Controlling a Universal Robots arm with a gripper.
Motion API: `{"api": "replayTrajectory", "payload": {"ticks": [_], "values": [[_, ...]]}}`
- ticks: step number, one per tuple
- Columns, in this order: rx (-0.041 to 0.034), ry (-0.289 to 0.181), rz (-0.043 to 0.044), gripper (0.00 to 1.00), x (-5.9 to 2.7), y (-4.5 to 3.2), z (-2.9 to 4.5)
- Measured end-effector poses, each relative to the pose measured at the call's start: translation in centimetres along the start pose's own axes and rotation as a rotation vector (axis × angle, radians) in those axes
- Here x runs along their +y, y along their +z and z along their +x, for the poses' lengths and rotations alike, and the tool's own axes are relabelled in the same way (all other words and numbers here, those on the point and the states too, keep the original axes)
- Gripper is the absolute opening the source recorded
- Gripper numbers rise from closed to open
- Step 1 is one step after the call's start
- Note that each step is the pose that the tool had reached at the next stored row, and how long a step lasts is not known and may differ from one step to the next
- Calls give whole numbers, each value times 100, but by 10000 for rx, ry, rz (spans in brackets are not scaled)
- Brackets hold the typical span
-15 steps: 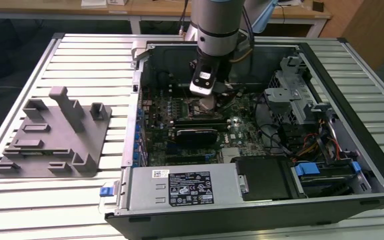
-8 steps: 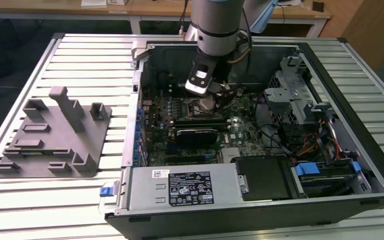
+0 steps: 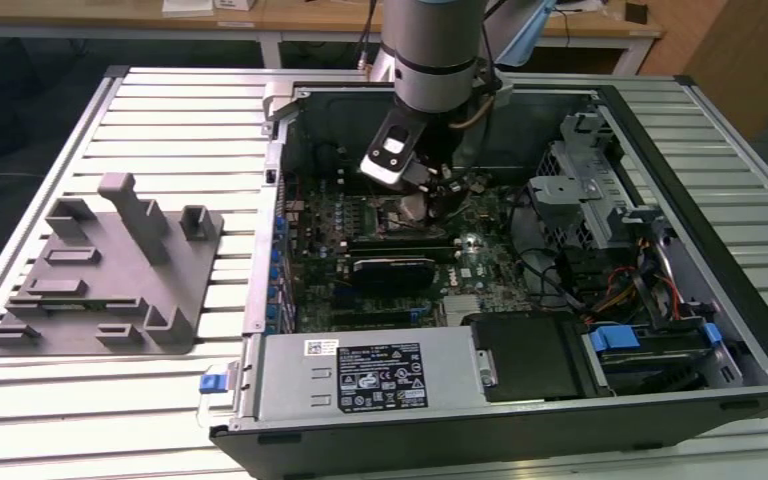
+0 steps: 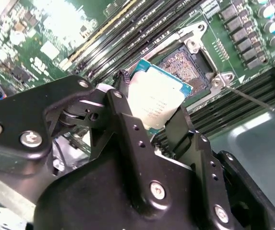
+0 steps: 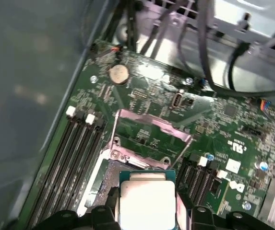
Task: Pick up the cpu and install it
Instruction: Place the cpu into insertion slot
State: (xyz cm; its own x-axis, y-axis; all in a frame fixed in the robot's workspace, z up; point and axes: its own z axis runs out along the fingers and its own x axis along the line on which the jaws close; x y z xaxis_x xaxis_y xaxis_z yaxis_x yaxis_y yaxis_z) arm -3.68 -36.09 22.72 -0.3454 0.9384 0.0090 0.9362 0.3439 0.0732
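The gripper (image 4: 151, 112) was clamped on the cpu (image 4: 159, 98), its two black fingers (image 4: 124, 103) pressing opposite edges of the chip. The cpu was slightly rectangular, with one side longer than the other. Its silvery top faced up toward both wrist cameras, and in the second wrist view one corner pointed at the open socket (image 4: 187, 64). It hung just above the socket, overlapping its near edge but not seated in it.

In the first wrist view the socket's metal frame (image 5: 149, 125) stood swung up. Memory slots (image 5: 75, 143) ran along both sides of the socket, close by.

In the exterior view the arm reached down inside the open computer case (image 3: 758, 330), with room around it. The grey fixture (image 3: 104, 270) lay well apart on the slatted table (image 3: 157, 110).
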Motion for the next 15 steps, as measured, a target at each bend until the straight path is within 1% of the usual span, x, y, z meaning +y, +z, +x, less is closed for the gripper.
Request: {"api": "replayTrajectory", "payload": {"ticks": [15], "values": [[-199,2723,-27,55,-2,23,0]]}}
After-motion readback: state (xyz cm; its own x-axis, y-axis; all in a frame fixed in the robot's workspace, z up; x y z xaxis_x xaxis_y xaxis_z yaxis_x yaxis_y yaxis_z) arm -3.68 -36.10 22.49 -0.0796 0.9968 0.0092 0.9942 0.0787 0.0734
